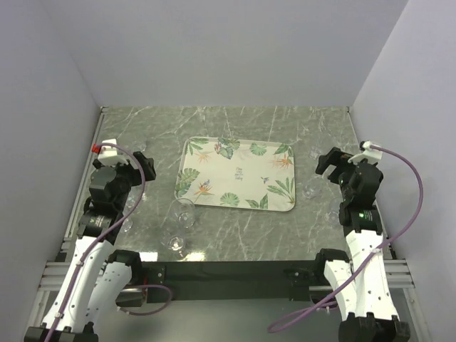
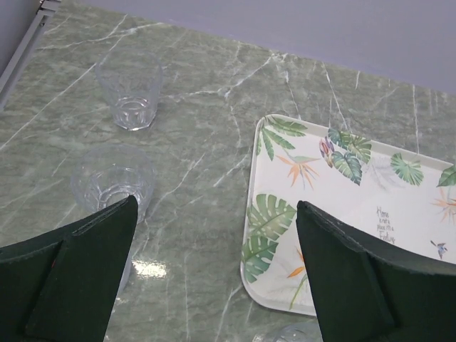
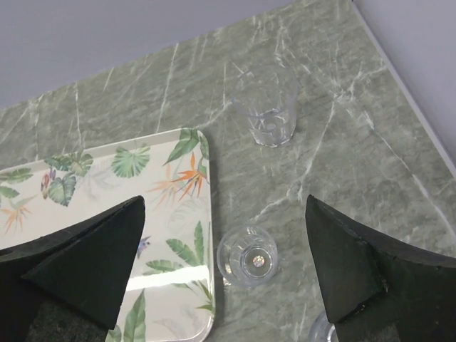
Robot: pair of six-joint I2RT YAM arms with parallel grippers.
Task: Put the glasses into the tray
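Top view: the leaf-printed tray (image 1: 235,174) is lying mid-frame on the marble tabletop (image 1: 235,121), with glasses (image 1: 184,212) standing off both short ends and none showing on it. The left gripper (image 1: 144,166) and right gripper (image 1: 328,162) are hovering wide of it.

Left wrist view: the fingers (image 2: 85,263) are gaping, holding nothing. The nearest glass (image 2: 114,182) is sitting at lower left; centring over it first looks wise.

Right wrist view: the fingers (image 3: 92,249) are likewise spread and empty. A small glass (image 3: 248,258) is standing just beside the tray's rim (image 3: 206,214), leaving little room there.
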